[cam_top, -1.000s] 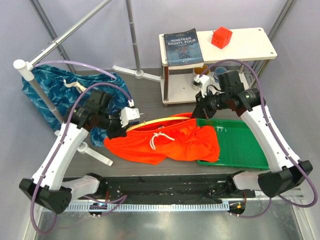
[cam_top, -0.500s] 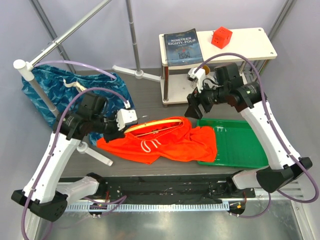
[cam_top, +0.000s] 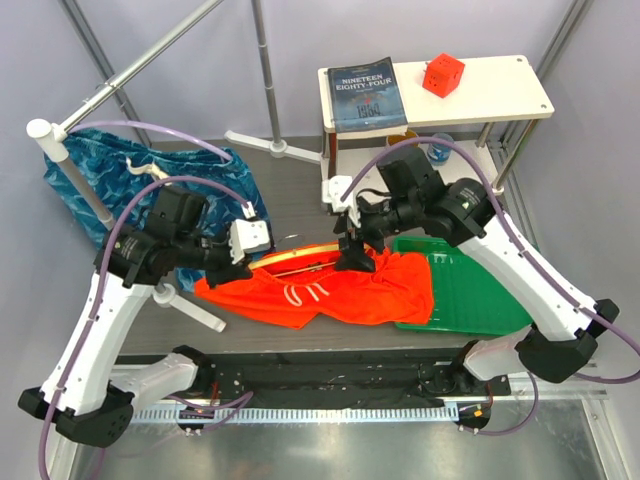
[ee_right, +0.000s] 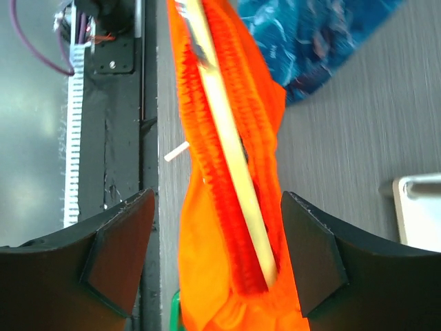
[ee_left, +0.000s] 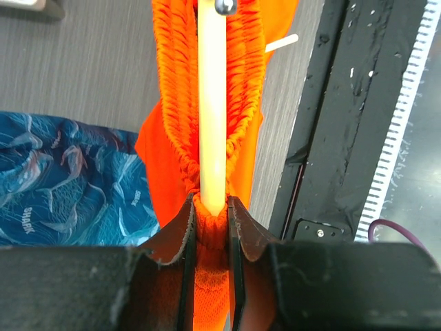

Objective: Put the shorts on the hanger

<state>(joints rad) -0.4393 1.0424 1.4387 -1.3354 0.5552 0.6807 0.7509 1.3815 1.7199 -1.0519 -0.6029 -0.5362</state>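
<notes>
The shorts [cam_top: 330,290] lie mid-table [cam_top: 290,190], nearer its near edge. Their long axis runs left to right, the waistband faces the far edge, and the right leg drapes over the green tray [cam_top: 480,290]. The hanger [cam_top: 300,254] lies along the same line inside the waistband. Most of the hanger's top bar shows bare in the open waistband, its right end sits hidden under the right arm, and its hook is hard to make out. The left gripper [ee_left: 210,207] is clamped on the hanger's left end, with waistband fabric pinched in. The right gripper [ee_right: 215,207] has its fingers spread wide on either side of the waistband, touching nothing that I can see.
</notes>
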